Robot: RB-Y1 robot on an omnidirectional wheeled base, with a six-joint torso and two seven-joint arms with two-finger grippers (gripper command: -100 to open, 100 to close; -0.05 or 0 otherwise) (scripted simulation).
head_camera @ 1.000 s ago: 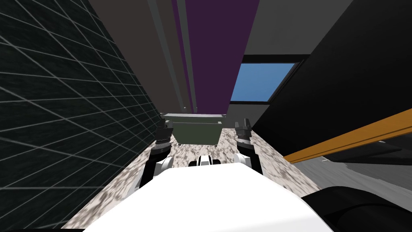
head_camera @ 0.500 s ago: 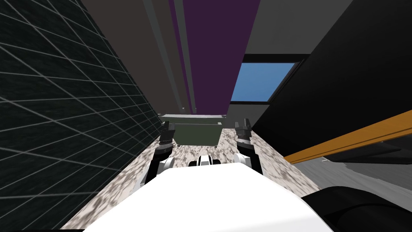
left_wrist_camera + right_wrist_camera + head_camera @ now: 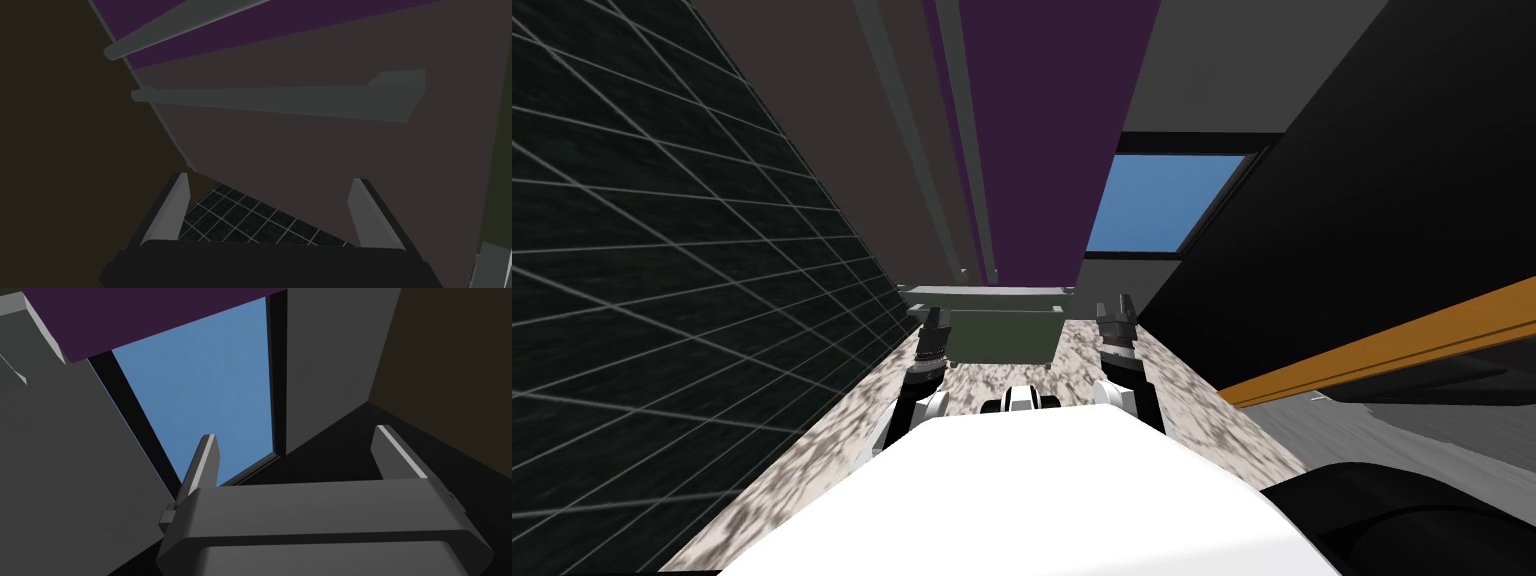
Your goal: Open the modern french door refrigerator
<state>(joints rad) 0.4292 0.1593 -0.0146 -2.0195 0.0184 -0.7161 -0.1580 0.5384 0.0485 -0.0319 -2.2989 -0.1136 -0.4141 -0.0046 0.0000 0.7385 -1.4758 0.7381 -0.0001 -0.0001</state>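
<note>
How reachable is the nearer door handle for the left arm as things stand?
Probably yes. The left gripper is open and faces the grey handle on the dark door, with nothing between them. The handle lies ahead of it, not yet inside its grasp, so the arm would need to advance.

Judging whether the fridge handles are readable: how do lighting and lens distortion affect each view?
Head view: wide lens splays the tiled wall and door handles toward the corners. Left wrist view: dim, grey handle faint against the dark door. Right wrist view: bright blue window.

Left pincer (image 3: 270,177), spread wide, faces a grey handle (image 3: 280,102) on a dark door (image 3: 300,160).
</note>
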